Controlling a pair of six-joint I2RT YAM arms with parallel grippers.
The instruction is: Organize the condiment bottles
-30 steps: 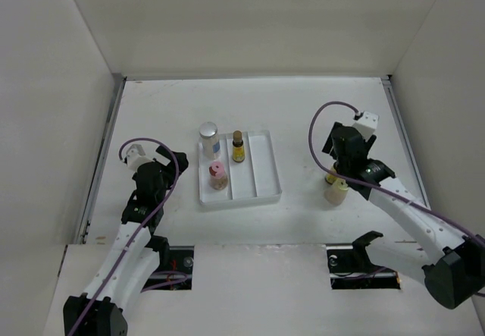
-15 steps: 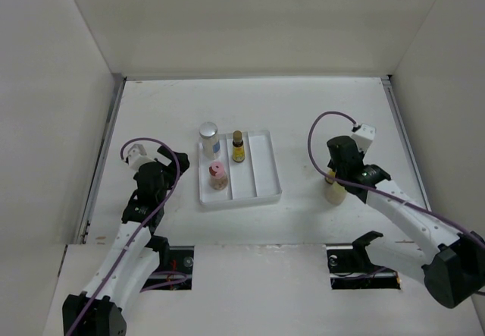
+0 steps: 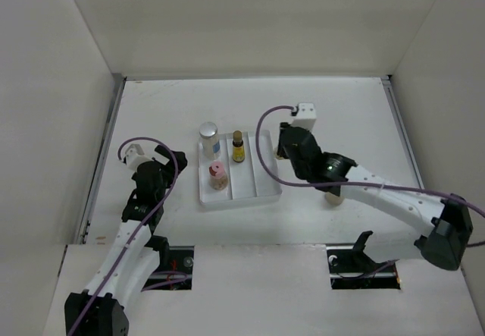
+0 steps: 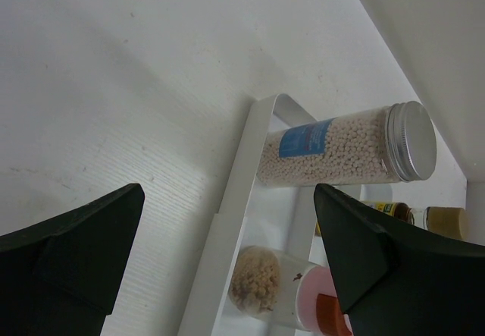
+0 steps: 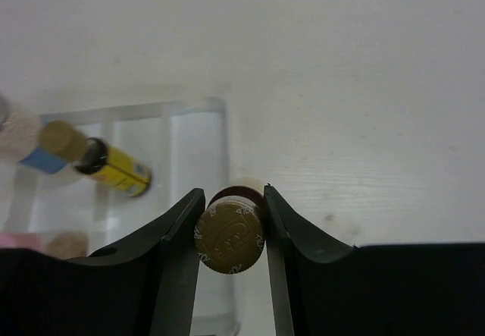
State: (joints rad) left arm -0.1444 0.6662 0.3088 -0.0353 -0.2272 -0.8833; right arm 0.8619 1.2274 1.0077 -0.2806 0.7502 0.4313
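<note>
My right gripper (image 5: 233, 193) is shut on a dark brown bottle with a gold cap (image 5: 229, 235), held just above the right edge of the white tray (image 5: 198, 127). From above, that gripper (image 3: 292, 152) hangs beside the tray (image 3: 258, 196), hiding the held bottle. In the tray stand a clear silver-capped bottle (image 3: 209, 137), a brown yellow-labelled bottle (image 3: 238, 148) and a pink-capped bottle (image 3: 218, 175). A squat cream bottle (image 3: 333, 194) stands on the table, partly under the right arm. My left gripper (image 4: 227, 196) is open left of the tray, with nothing between its fingers.
White walls close in the table on the left, back and right. The tray's right compartment (image 3: 267, 171) holds nothing. The right arm (image 3: 379, 192) stretches across the table from the lower right. A purple cable loops above each wrist.
The right gripper closed on the brown bottle beside the cream one, then carried it left to the tray's right edge. The cream bottle stayed. The left arm has not moved.
</note>
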